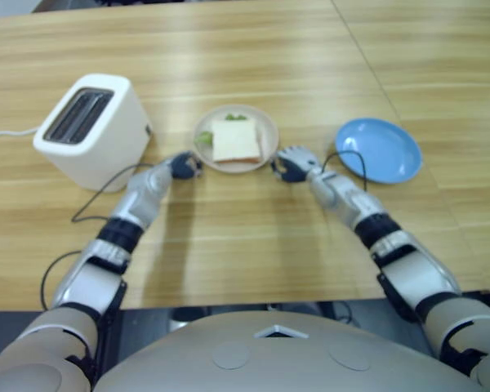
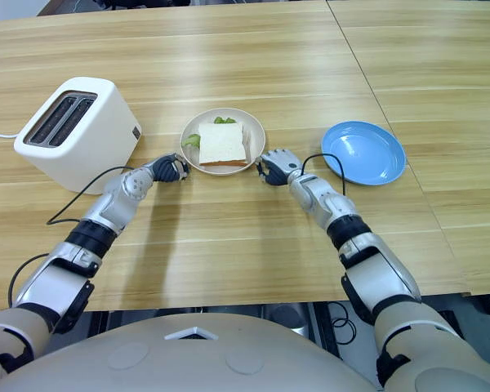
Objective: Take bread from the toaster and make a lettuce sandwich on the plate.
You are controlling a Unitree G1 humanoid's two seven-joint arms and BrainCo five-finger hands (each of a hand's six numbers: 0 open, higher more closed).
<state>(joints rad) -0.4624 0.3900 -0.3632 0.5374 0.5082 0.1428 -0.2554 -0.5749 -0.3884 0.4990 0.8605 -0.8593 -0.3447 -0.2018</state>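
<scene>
Bread slice atop lettuce on the beige plate, near the toaster.

place: office or lab | evidence: long wooden tables pushed together

Both views look from the robot's head, forward and steeply down at the wooden table, fairly close; the 2 eyes sit side by side, so they share nearly everything, from the toaster to the blue plate.
</scene>
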